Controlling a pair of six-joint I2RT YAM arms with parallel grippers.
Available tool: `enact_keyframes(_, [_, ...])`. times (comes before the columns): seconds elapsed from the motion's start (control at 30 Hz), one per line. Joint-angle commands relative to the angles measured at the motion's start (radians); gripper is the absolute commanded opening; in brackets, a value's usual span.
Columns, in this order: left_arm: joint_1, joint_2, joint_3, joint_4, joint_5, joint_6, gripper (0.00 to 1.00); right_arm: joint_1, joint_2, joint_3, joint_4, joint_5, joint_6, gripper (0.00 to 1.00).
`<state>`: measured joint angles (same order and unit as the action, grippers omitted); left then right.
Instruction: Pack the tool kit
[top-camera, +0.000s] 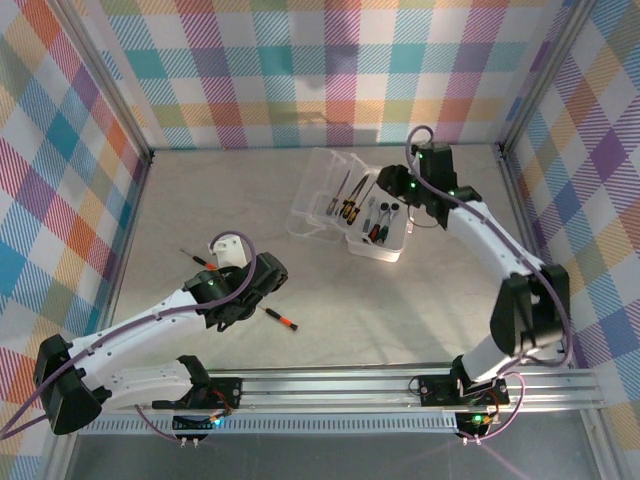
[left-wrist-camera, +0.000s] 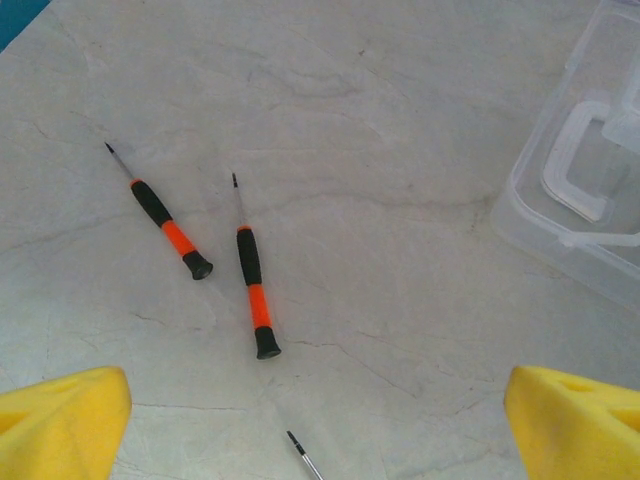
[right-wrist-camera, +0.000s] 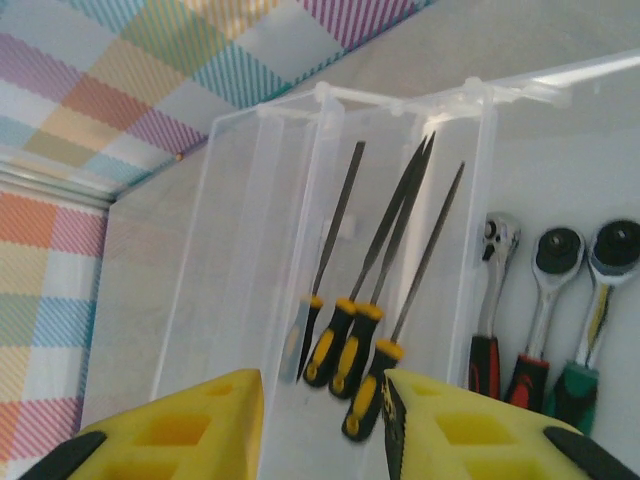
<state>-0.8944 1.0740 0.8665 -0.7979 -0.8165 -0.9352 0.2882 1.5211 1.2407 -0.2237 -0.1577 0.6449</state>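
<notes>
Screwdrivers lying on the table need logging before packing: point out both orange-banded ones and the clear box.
Farther screwdriver (left-wrist-camera: 177, 240): left wrist view, orange band.
Nearer screwdriver (left-wrist-camera: 258, 308): left wrist view, orange band.
Clear box (left-wrist-camera: 525, 200): left wrist view, near corner wall.

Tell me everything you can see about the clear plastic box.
The clear plastic box lies open on the table, toward the back. One half holds four slim tools with black-yellow handles; the other holds three short ratchet tools. The right gripper hovers above it, jaws partly apart.
</notes>
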Motion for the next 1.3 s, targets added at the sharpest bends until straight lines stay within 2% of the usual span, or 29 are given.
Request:
enact_keyframes(0.0, [0.029,0.023,-0.017,0.055,0.035,0.001,0.93,0.016,-0.101,-0.122,0.02,0.0,-0.025,0.37])
enact_keyframes(0.1, [0.082,0.059,-0.014,0.085,0.11,0.01,0.88,0.052,-0.217,-0.272,0.066,0.001,-0.047,0.37])
enact_keyframes(0.23, [0.18,0.089,-0.007,0.096,0.208,0.047,0.87,0.161,-0.332,-0.468,0.167,0.046,-0.121,0.41])
enact_keyframes(0.4, [0.377,0.143,-0.004,0.108,0.412,0.116,0.85,0.239,-0.385,-0.604,0.266,0.092,-0.146,0.45])
enact_keyframes(0.5, [0.465,0.199,0.003,0.107,0.491,0.156,0.8,0.26,-0.4,-0.681,0.338,0.151,-0.113,0.46])
enact_keyframes(0.6, [0.503,0.251,0.013,0.103,0.507,0.181,0.75,0.26,-0.422,-0.703,0.328,0.227,-0.081,0.46])
enact_keyframes(0.73, [0.549,0.301,0.006,0.149,0.59,0.224,0.72,0.261,-0.429,-0.702,0.326,0.224,-0.11,0.48])
enact_keyframes(0.8, [0.569,0.329,0.005,0.163,0.625,0.236,0.66,0.261,-0.426,-0.704,0.325,0.238,-0.106,0.48])
enact_keyframes(0.9, [0.582,0.379,0.02,0.165,0.641,0.254,0.58,0.261,-0.43,-0.703,0.32,0.248,-0.11,0.48])
enact_keyframes(1.07, [0.61,0.479,0.07,0.171,0.64,0.272,0.55,0.261,-0.449,-0.705,0.31,0.272,-0.113,0.49])
enact_keyframes(1.27, [0.638,0.61,0.114,0.211,0.649,0.299,0.44,0.26,-0.447,-0.703,0.305,0.267,-0.113,0.49])
